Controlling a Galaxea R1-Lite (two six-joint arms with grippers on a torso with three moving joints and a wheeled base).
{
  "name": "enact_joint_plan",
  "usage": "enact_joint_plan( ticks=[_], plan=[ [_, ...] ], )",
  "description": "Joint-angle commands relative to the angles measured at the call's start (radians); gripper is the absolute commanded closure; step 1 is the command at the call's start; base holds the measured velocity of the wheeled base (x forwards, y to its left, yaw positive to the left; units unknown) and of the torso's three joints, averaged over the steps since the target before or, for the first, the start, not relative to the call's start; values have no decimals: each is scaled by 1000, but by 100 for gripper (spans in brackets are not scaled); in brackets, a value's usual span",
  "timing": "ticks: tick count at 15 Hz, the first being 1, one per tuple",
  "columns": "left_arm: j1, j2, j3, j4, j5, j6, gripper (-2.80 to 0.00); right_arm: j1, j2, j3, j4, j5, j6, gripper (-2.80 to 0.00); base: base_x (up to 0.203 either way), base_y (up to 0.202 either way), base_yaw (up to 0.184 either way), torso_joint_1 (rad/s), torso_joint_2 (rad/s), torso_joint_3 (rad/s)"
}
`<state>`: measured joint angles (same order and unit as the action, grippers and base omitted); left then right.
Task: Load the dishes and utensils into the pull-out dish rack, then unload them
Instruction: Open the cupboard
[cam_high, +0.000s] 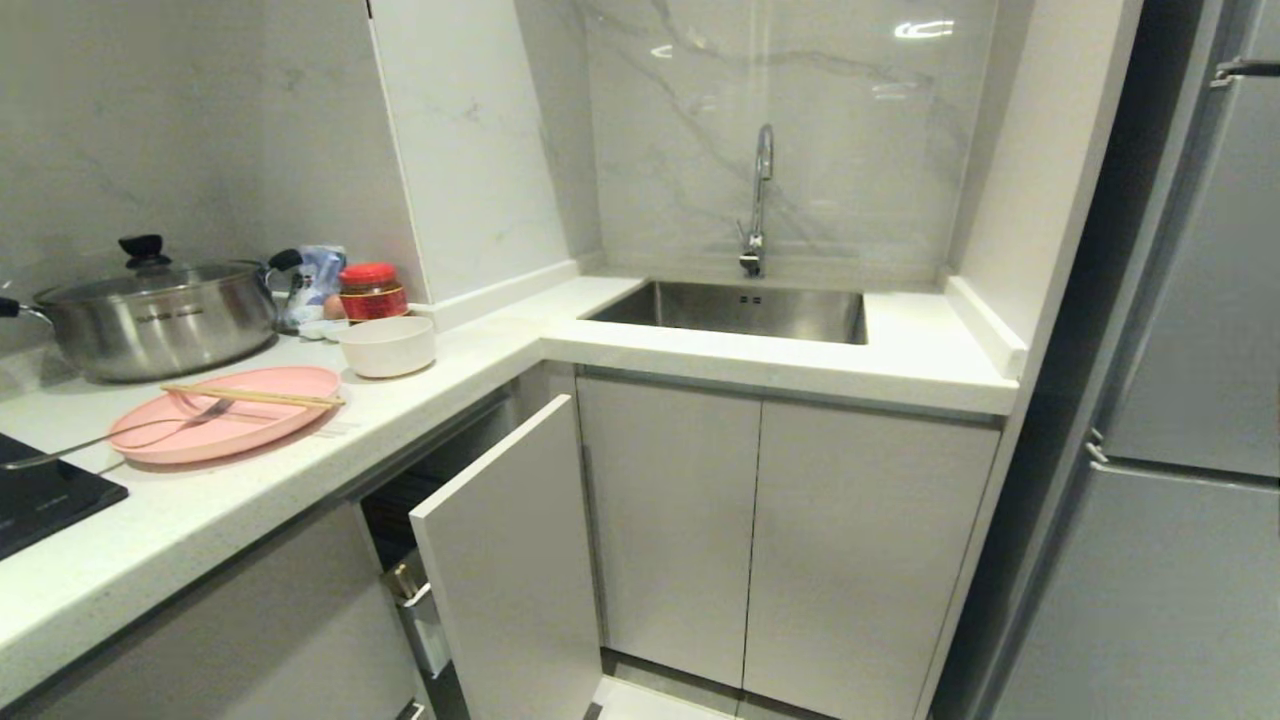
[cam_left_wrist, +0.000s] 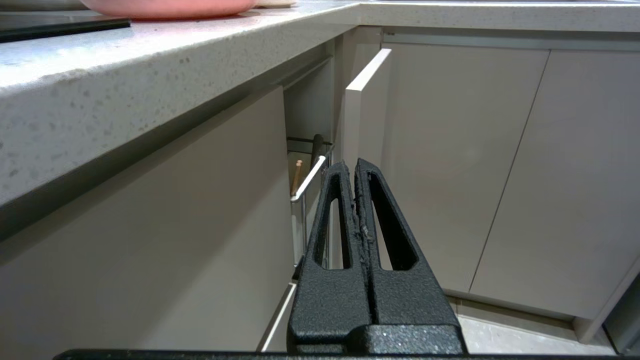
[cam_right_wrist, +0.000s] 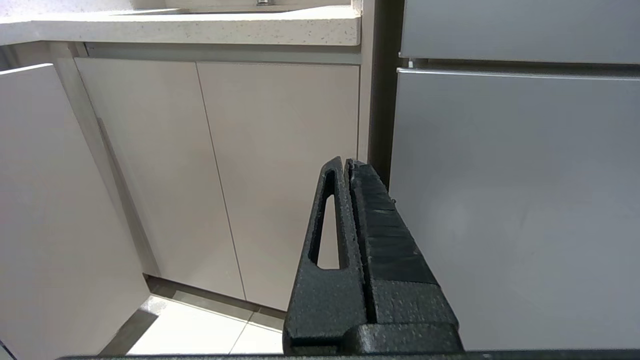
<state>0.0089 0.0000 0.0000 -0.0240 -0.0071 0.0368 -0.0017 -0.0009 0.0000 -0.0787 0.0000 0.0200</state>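
Pincers left and right both closed, empty.

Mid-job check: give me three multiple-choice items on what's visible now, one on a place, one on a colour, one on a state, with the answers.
1. Where do the chopsticks lie?
A. In the sink
B. Across the plate
C. Inside the bowl

2. What colour is the plate?
A. Pink
B. Blue
C. Black

3. How does the pull-out dish rack stand?
A. Pushed fully shut
B. Removed onto the floor
C. Partly pulled out

Answers:
1 B: they rest across the plate's rim, beside the fork.
2 A: it shows pale pink on the counter.
3 C: its white front panel stands clear of the neighbouring cabinet fronts, leaving a dark gap.
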Motion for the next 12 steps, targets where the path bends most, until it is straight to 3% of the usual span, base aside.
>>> enact_joint_plan(
  ticks=[1,12],
  plan=[
    [0,2,12,-1,-1,0,0,0,1,26,-1,0,0,0,0,0,0,-15,59,35],
    [0,2,12,1,0,0,0,0,1,26,-1,0,0,0,0,0,0,-1,4,2]
  ],
)
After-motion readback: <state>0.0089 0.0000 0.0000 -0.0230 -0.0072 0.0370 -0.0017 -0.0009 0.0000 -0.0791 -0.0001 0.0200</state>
